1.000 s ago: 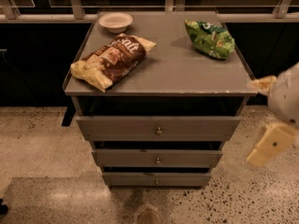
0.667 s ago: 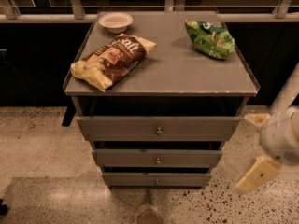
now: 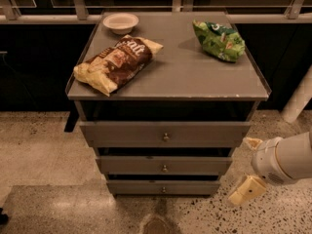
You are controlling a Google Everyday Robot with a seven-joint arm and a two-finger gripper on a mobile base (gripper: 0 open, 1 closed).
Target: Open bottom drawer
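Bottom drawer [image 3: 136, 186], gripper [image 3: 241, 171] just to its right
Thin flat grey front, tiny brass knob [image 3: 163, 189] at centre — the gripper's fingers [image 3: 248, 190] spread wide, gripping nothing.

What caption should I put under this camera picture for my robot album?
Robot's open gripper hangs low, right of the grey cabinet, near its shut bottom drawer.

On the grey cabinet top [image 3: 190, 77] a white bowl [image 3: 120, 22] is set at the back left, a brown snack bag [image 3: 117, 63] is laid front left (close to the edge), and a green bag [image 3: 219, 40] back right. The gripper [image 3: 250, 166] is held low beside the cabinet's right, fingers spread.
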